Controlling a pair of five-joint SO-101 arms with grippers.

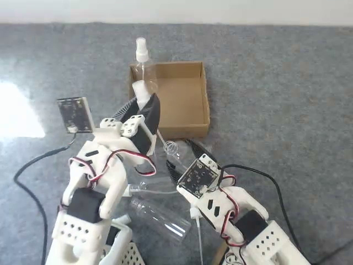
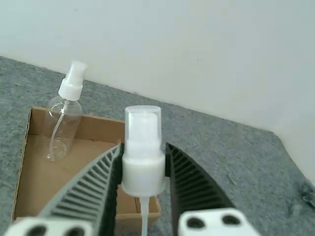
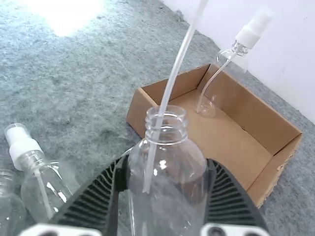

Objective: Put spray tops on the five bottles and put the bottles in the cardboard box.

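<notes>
Pinching a white spray top (image 2: 142, 125) at its collar, your left gripper (image 2: 142, 156) has its jaws closed to the width of that collar. The top is tilted, and its thin dip tube (image 3: 172, 83) runs down at a slant.

Your right gripper (image 3: 166, 169) clamps the body of a clear open bottle (image 3: 166, 147), with the jaws spread about as wide as the bottle. It stands upright with its threaded neck bare. The lower end of the tube is already inside the neck, while the spray top itself sits well above it.

Beyond both grippers lies the cardboard box (image 3: 236, 137). One finished bottle (image 3: 246, 34), with its top on, stands in a far corner. A second capped bottle (image 3: 34, 172) lies on the grey felt table beside your right gripper, outside the box. A further clear bottle (image 1: 160, 215) lies on its side between the two arm bases.

The step in hand looks like fitting a top to this bottle, with most of the task remaining. The next move probably calls for lowering the top straight along the tube until the collar meets the threads, then seating it. Keep the bottle steady, because a tilt could bend the tube or miss the neck.
</notes>
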